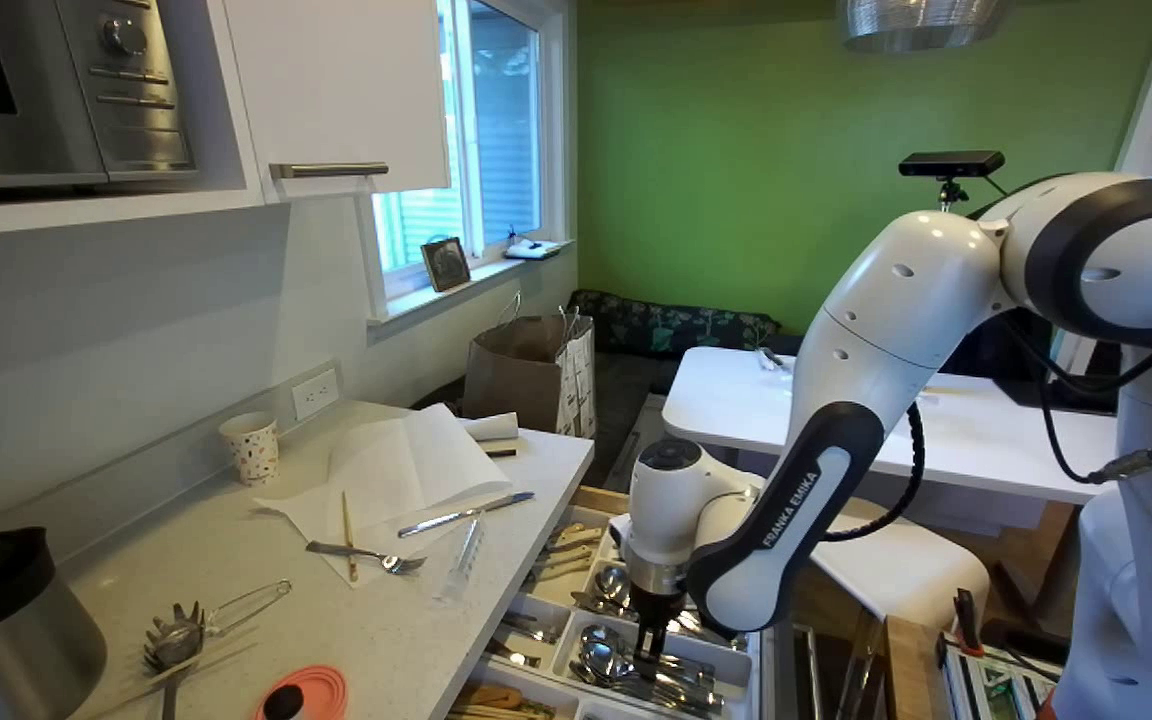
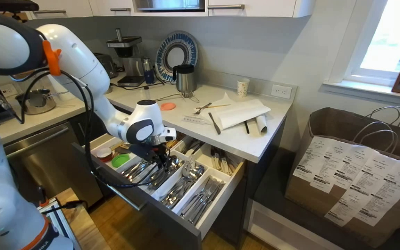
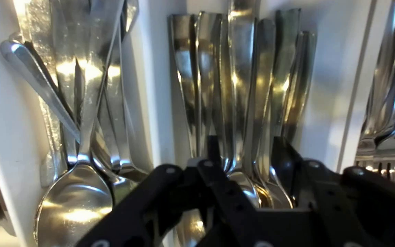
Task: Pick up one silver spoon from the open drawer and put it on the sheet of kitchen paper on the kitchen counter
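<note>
The drawer [image 2: 172,224] is open, with a dark front and a white divided cutlery tray [image 1: 758,680]. Several silver spoons [image 3: 243,61] lie side by side in a middle compartment; they also show in an exterior view [image 1: 598,652]. My gripper [image 3: 247,147] points down into this compartment; it also shows in both exterior views [image 1: 648,650] [image 2: 161,165]. Its fingers are apart, with several spoon necks between them; one spoon lies outside the left finger. Whether the fingers touch any spoon is unclear. The white kitchen paper [image 1: 406,455] [image 2: 243,113] lies rumpled on the pale counter [image 1: 386,655] [image 2: 234,139].
Larger spoons [image 3: 74,206] and forks [image 3: 393,151] fill the neighbouring compartments. A fork [image 1: 371,555], a knife [image 1: 466,514], a thin stick [image 1: 348,535] and a clear plastic piece [image 1: 461,565] lie by or on the paper. A cup [image 1: 252,450] stands behind. The counter edge overhangs the drawer's back.
</note>
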`<action>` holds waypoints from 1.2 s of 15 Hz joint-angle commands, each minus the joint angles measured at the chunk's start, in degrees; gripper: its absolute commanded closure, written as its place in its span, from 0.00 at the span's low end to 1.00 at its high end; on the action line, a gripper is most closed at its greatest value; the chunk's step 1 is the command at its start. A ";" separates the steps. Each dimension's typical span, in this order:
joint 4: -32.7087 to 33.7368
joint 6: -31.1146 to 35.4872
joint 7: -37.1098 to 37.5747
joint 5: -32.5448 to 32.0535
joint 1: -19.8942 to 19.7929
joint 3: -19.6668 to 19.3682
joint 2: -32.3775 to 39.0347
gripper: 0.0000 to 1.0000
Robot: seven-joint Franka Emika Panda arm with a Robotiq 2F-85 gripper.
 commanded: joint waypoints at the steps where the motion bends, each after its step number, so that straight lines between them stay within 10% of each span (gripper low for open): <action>1: 2.03 0.21 -0.15 1.05 0.82 -0.47 2.89 0.59; 18: 4.20 -0.20 0.36 1.48 1.21 -1.00 5.25 1.00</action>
